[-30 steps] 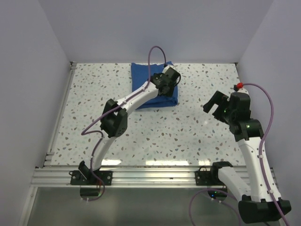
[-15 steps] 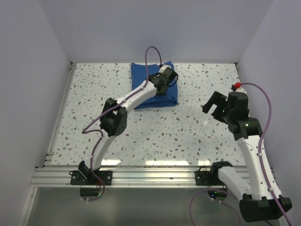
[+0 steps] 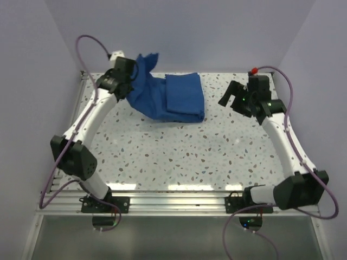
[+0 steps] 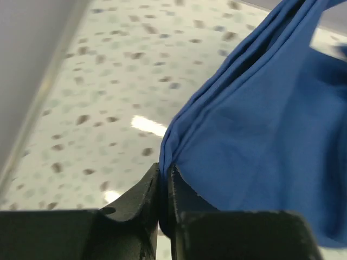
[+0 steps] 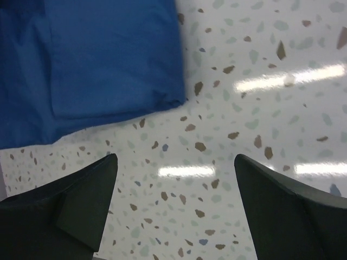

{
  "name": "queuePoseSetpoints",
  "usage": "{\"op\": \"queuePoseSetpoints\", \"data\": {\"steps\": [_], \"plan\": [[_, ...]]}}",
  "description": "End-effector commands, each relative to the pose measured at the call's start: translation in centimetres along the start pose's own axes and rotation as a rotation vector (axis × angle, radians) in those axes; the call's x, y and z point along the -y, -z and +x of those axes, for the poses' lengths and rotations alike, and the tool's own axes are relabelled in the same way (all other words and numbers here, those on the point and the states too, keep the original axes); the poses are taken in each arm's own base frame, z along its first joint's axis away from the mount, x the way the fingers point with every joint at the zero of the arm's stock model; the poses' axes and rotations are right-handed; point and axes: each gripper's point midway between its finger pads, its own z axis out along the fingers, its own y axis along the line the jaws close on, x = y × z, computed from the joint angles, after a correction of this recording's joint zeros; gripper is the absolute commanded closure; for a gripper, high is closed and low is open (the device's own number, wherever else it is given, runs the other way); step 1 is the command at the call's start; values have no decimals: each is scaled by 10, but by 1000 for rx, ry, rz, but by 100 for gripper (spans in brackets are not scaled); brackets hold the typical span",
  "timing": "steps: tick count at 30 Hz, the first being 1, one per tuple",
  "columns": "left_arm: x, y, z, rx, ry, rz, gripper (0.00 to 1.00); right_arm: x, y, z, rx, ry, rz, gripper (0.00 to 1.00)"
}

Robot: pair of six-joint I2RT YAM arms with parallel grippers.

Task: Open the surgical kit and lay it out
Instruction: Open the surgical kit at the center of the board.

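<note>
Your left gripper (image 4: 164, 174), upper left in top view, is pinched shut on a raised flap of the wrap (image 3: 176, 100). Your right gripper (image 3: 232, 96), upper right, is spread wide and empty.

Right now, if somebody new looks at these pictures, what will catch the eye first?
The royal-blue cloth wrap at the far middle of the table, one flap pulled up leftward. The left gripper is shut on that flap; the right gripper hangs open to the wrap's right.

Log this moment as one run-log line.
left gripper: shut on blue cloth wrap edge, held raised | right gripper: open, empty, over table | kit: partly unwrapped
</note>
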Motion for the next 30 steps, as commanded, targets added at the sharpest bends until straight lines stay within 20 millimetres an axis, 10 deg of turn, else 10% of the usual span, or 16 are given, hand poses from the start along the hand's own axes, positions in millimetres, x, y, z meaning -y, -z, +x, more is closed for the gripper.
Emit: {"op": "queuePoseSetpoints", "data": {"steps": [1,2,3,9,14,30], "plan": [[-94,12,-14,95,122,-183,85,-79,-25,-20,-42,154,-171,8],[-105,10,-6,78,129,-203,16,-91,-33,-16,-72,202,-170,9],[-121,2,16,21,131,-213,0,-97,-64,0,-147,249,-129,9],[-138,-10,94,-144,145,-213,0,-203,-100,32,-204,467,-187,2],[-131,-14,123,-227,156,-179,0,-217,-132,63,-257,490,-197,2],[-120,5,118,-224,173,-84,0,-219,-208,142,-274,658,-61,2]]}}
